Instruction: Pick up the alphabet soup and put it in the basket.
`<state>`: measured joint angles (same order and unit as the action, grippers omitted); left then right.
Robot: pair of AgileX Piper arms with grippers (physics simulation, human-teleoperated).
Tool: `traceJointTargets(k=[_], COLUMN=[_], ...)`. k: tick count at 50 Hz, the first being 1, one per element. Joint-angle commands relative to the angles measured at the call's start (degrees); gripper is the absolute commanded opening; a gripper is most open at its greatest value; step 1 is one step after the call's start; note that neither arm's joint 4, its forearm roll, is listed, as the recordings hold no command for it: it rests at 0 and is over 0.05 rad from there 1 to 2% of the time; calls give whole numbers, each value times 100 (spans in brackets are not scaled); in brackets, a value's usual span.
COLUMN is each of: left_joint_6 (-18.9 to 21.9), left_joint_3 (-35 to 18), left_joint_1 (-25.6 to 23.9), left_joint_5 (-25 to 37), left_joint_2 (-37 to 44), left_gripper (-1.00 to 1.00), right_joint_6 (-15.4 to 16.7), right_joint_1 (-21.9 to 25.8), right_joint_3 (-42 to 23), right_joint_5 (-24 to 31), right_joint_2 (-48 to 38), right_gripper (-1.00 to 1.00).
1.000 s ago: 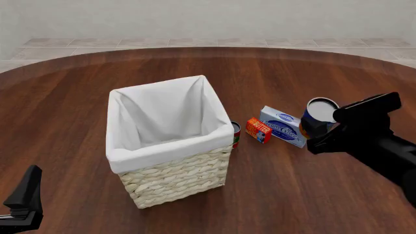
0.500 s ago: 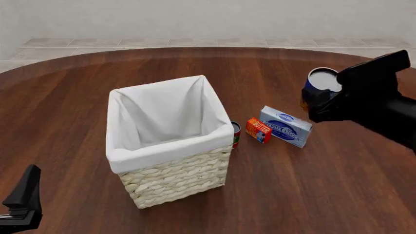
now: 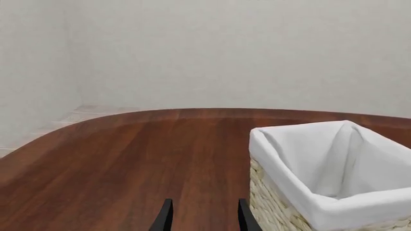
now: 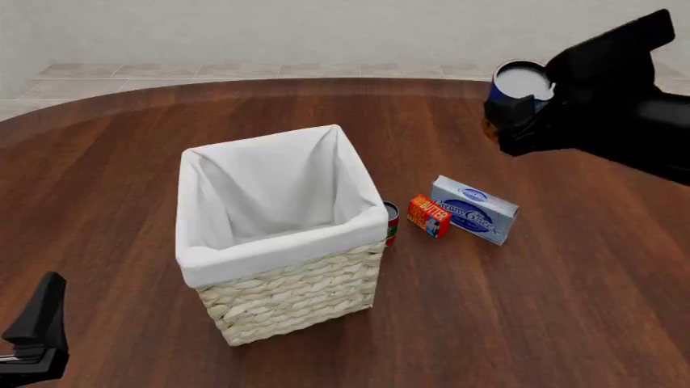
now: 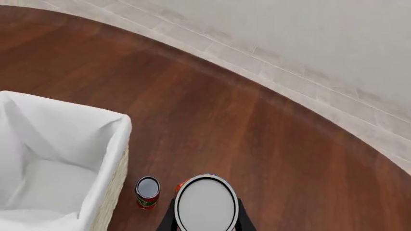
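alphabet soup (image 4: 518,85) body: mostly hidden by right pincer (image 4: 515,109) | box lettering: readable

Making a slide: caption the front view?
Right gripper holds the alphabet soup aloft, right of the basket.

The surface (image 4: 129,145) looks like dark polished wood, reddish, with a soft sheen and visible grain. The basket (image 4: 296,295) is rough cream wicker, lined with matt white cloth folded over its rim. The alphabet soup (image 4: 518,82) has a smooth pale metal-looking top and a blue label. The right hand (image 4: 515,109) is plain matt black, plastic-looking. The little blue box (image 4: 474,209) looks like printed card.
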<state>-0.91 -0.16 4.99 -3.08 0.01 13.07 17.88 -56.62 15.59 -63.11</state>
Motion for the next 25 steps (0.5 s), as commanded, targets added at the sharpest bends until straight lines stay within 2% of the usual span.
traceJointTargets(k=[1, 19, 25], left_joint_6=[2, 43, 54], left_joint_3=[0, 1, 1], left_joint_1=[5, 45, 35], left_joint_5=[-9, -30, -26], left_joint_2=[0, 0, 0], left_gripper=[100, 100, 100], right_joint_6=[3, -2, -105], right_joint_1=[197, 843, 1119], right_joint_3=[-603, -1006, -1129], right_joint_5=[199, 400, 419], right_joint_2=[-216, -363, -581], right_gripper=[-100, -100, -100])
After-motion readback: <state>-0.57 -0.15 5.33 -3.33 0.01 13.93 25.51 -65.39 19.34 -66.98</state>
